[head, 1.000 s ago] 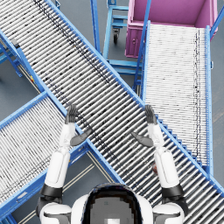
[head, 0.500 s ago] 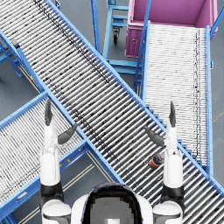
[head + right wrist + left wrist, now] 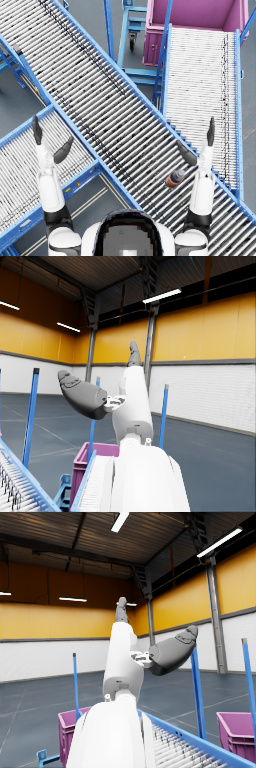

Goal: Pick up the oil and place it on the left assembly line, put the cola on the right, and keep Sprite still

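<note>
The long diagonal roller conveyor (image 3: 100, 100) is flanked by the left line (image 3: 20, 170) and the right line (image 3: 200, 90), at whose far end a magenta crate (image 3: 152, 50) is set. The left hand (image 3: 46, 150) and right hand (image 3: 202, 155) are raised, spread, with nothing held. A dark bottle (image 3: 175, 177) is laid on the diagonal conveyor beside the right forearm.

Silver-grey ribbed rollers in bright blue frames on the conveyor (image 3: 100, 110), a magenta crate (image 3: 200, 12) beyond, a dark brown bottle (image 3: 175, 178) banded orange.
</note>
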Tool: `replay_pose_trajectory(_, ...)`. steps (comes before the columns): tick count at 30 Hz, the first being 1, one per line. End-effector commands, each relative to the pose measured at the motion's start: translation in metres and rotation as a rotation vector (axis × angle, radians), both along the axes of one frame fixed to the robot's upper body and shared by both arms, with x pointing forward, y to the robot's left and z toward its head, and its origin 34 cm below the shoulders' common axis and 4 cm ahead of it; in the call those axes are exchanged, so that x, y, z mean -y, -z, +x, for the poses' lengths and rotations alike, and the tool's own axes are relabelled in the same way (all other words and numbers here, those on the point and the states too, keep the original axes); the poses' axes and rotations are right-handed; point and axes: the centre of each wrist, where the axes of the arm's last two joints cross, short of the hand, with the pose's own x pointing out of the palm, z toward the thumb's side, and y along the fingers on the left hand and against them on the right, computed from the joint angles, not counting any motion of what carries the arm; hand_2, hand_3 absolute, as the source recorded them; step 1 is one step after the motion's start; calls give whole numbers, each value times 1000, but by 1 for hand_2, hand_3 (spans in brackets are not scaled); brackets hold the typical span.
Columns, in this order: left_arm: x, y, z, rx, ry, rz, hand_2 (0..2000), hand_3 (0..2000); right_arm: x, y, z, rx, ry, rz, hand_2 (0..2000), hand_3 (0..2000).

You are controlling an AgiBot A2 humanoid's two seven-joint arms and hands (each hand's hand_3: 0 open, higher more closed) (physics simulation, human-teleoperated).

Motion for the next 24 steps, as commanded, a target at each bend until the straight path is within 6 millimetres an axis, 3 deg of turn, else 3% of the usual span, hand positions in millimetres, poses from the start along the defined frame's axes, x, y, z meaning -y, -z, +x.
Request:
replay_pose_trajectory(1,-4,-1,-1,6,-14,-6,0,0,5,-1,0,5,18,7,0,0)
replay_pose_trajectory(16,-5,-1,-1,8,-18,-13,0,0,4,4,0,-11,16,21,0,0)
replay_pose_trajectory(24,-7,12,4,-44,-22,-35,0,0,2,12,-1,-36,12,33,0,0)
